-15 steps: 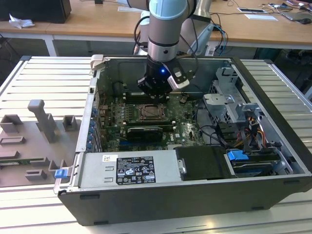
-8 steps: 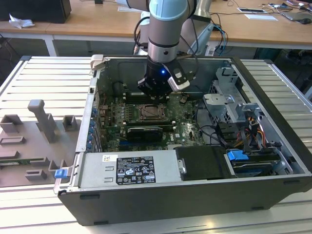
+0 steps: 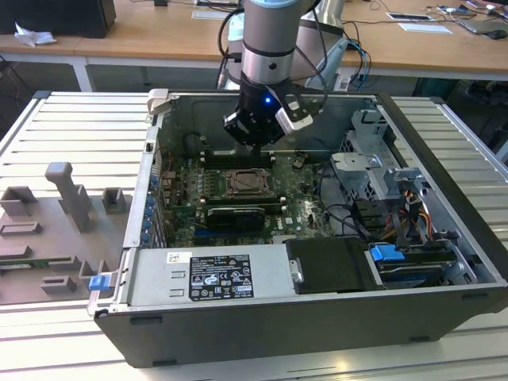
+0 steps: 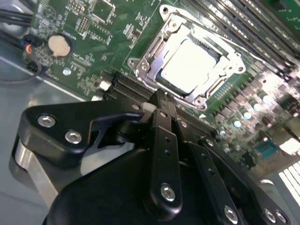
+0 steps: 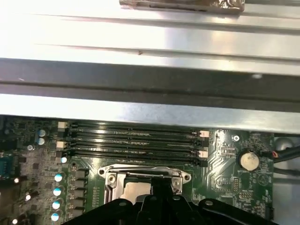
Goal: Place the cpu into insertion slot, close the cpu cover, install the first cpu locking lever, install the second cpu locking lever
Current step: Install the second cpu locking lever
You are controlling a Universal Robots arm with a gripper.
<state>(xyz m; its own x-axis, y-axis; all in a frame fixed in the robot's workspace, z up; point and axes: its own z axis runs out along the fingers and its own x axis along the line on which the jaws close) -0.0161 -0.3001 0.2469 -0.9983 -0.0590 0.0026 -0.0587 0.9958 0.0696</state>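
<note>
The pincer (image 4: 158, 101) hangs inside the open computer case (image 3: 444, 119), just above the green circuit board (image 4: 93, 28), with its black fingers pressed together and nothing between them. The cpu (image 4: 190, 63) already lies in the insertion slot (image 4: 140, 65) just ahead of the fingertips, its pale metal top bright and level in the second wrist view. The cpu cover (image 4: 225, 51) appears to lie down around the chip, its window framing the pale top, though whether it is fully seated I cannot tell. So the work in hand looks like the latching stage, and doing it well means keeping the closed tips low and close to the socket's near edge, where a lever would run. A lever itself is too thin to make out here. The long memory slots (image 5: 133, 140) sit on both sides of the socket, and the round coin battery (image 4: 59, 45) lies off to one side. Any sweep should stay clear of both and press only on metal, never on the chip's top.
</note>
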